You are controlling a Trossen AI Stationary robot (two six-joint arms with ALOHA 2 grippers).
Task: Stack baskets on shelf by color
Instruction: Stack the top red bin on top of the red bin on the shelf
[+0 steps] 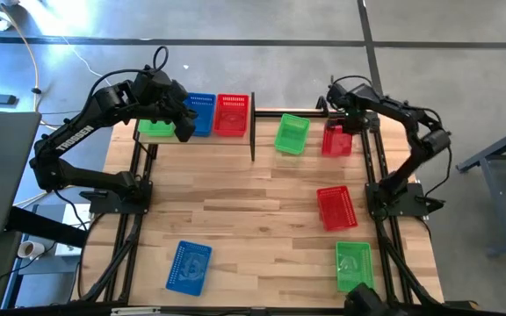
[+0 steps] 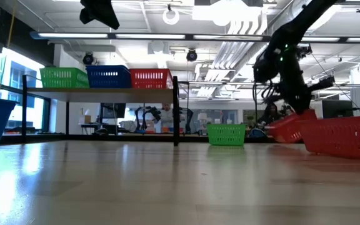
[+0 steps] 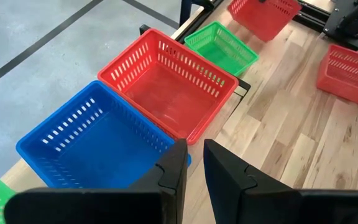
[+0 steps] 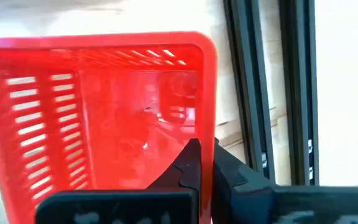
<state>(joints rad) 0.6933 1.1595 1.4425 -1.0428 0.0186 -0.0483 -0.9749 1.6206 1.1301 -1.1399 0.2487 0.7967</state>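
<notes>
On my desk (image 1: pixel 262 211) I see a green basket (image 1: pixel 292 134), a red one (image 1: pixel 336 207), another green (image 1: pixel 354 265) and a blue (image 1: pixel 188 267). The shelf (image 1: pixel 196 139) carries green (image 1: pixel 155 128), blue (image 1: pixel 202 114), red (image 1: pixel 232 114).

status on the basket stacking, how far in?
Done: one green, one blue and one red perforated plastic basket sit side by side on the light-wood shelf. In hand: right gripper shut on another red basket's wall. Left: green, red, green, blue remain on the table.
</notes>
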